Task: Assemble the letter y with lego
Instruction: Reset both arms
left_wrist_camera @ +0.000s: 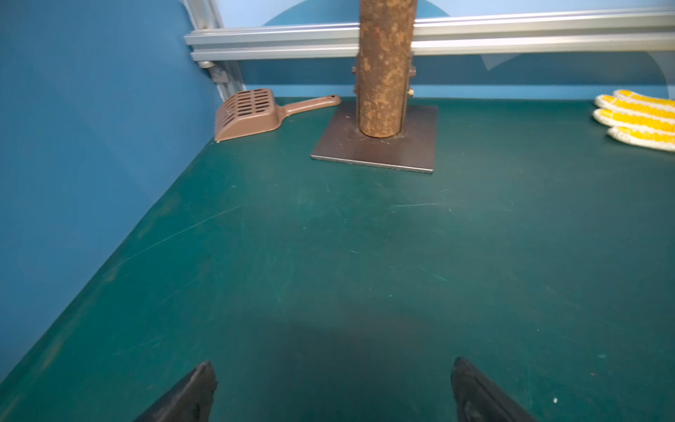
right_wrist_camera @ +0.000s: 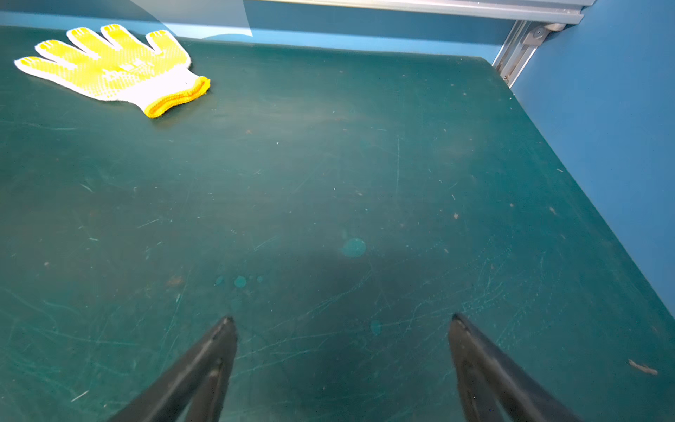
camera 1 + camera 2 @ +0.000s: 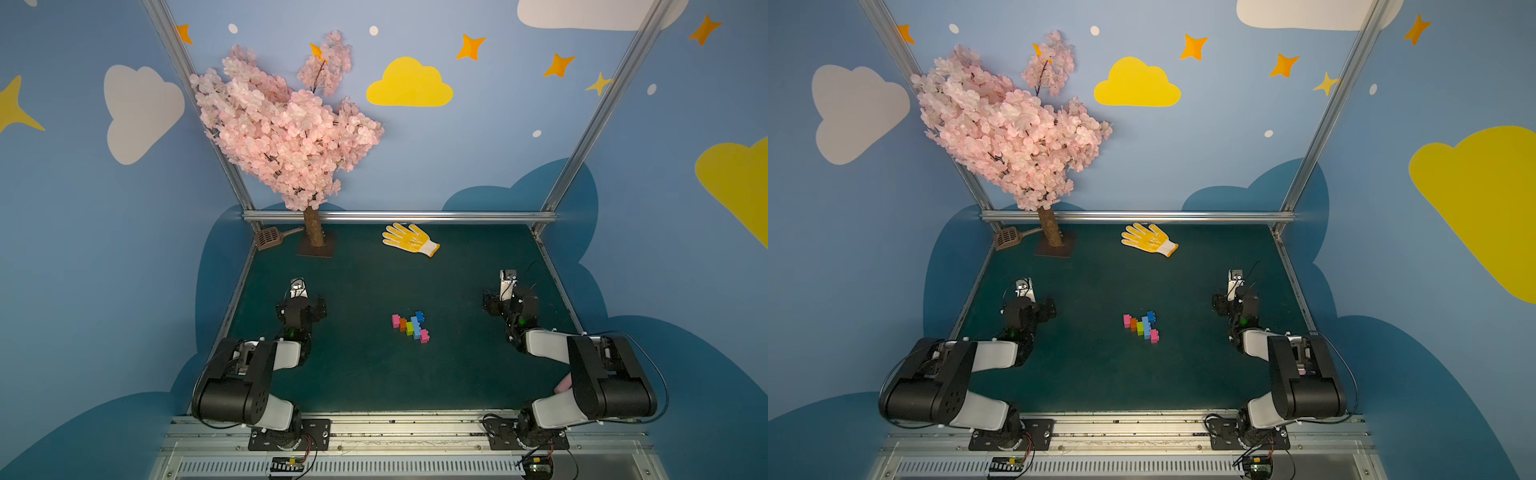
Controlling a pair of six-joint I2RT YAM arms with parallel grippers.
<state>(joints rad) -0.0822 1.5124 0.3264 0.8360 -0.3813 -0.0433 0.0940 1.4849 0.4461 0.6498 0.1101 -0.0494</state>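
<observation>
Since both arms sit folded back by the near corners of the table (image 3: 365, 382), the middle is left free, which reads as a parked pose rather than a working one. Between them, about at the table's centre and a little toward the near edge, lies the letter y (image 3: 410, 327). It has pink ends with orange, green and blue bricks joined between, lies flat on the mat, and nothing touches it. By its look the build seems finished, though how firmly the studs are seated is too small to tell.

Farther out, the left gripper (image 1: 334, 365) hangs near the left edge, its jaws spread wide and empty over bare mat. The right gripper (image 2: 341, 318) is the same near the right edge. Open room runs all round the bricks.

Along the far edge are a yellow glove (image 3: 409, 240) near the middle, a blossom tree (image 3: 313, 232) on its square plate, and a brown scoop (image 3: 270, 237) in the far left corner, all well apart from the bricks.
</observation>
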